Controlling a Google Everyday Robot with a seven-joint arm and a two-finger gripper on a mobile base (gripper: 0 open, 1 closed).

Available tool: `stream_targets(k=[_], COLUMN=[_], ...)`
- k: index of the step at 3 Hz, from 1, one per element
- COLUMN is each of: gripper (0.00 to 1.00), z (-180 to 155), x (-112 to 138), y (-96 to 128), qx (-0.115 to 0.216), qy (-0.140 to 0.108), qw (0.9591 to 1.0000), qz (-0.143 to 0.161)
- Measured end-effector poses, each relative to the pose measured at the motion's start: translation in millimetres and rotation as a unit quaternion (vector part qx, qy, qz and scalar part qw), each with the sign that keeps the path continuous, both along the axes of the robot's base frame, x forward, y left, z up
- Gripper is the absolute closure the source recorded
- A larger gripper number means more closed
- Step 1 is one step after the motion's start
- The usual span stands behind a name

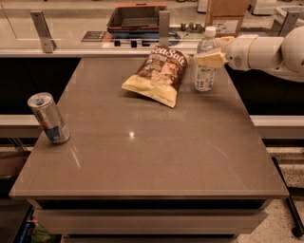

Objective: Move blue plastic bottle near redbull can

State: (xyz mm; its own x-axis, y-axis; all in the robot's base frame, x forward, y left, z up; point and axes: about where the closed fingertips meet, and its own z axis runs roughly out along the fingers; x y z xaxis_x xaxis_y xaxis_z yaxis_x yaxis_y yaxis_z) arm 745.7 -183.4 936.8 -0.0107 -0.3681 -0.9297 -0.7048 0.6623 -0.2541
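Note:
The blue plastic bottle (204, 66), clear with a white cap and pale label, stands upright at the table's far right. My gripper (212, 53) reaches in from the right, and its cream fingers (209, 60) close around the bottle's upper body. The bottle's base rests on the table. The redbull can (48, 118), silver and blue, stands slightly tilted near the table's left edge, far from the bottle and the gripper.
A brown sea salt chip bag (159, 75) lies just left of the bottle. The brown table (142, 152) has a glass rail with metal posts along its far edge (42, 31). A counter with a dark tray (135, 16) and a cardboard box (228, 14) lies behind.

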Motion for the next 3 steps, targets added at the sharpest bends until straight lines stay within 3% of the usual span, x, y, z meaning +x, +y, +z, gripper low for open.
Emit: stream_targets(k=[1, 3], gripper=[1.00, 1.00], z=[9.7, 54.7], x=[-9.1, -63.6], y=[4.2, 9.5], qx=[0.003, 0.019], qy=[0.008, -0.001], qw=[0.9998, 0.9991], qz=[0.020, 0.037])
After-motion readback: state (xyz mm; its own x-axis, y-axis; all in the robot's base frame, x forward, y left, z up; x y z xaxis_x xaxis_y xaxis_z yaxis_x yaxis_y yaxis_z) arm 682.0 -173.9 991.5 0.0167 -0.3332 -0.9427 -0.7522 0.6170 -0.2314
